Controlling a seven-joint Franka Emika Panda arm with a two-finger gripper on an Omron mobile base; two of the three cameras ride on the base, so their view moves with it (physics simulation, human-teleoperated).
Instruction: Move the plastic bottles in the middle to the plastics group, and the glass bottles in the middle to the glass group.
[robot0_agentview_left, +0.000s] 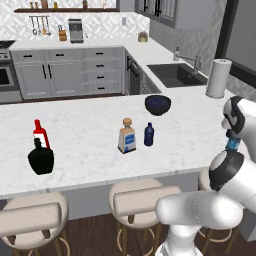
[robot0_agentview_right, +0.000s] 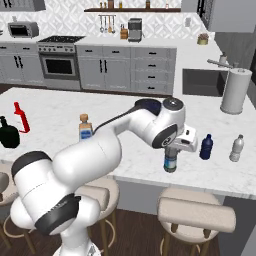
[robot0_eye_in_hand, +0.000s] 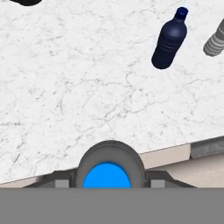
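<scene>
My gripper is shut on the clear greyish plastic bottle with a blue band. It holds the bottle upright at the counter's near edge, left of the plastics group. In the hand view the bottle's blue cap sits between my fingers. The plastics group is a dark-blue bottle and a pale bottle. In the middle stand the cork-stoppered glass bottle and a small dark-blue plastic bottle. The glass group, a red bottle and a black bottle, is at the far left.
A dark blue bowl sits behind the middle bottles. A paper towel roll stands by the sink at the right. Stools line the counter's near side.
</scene>
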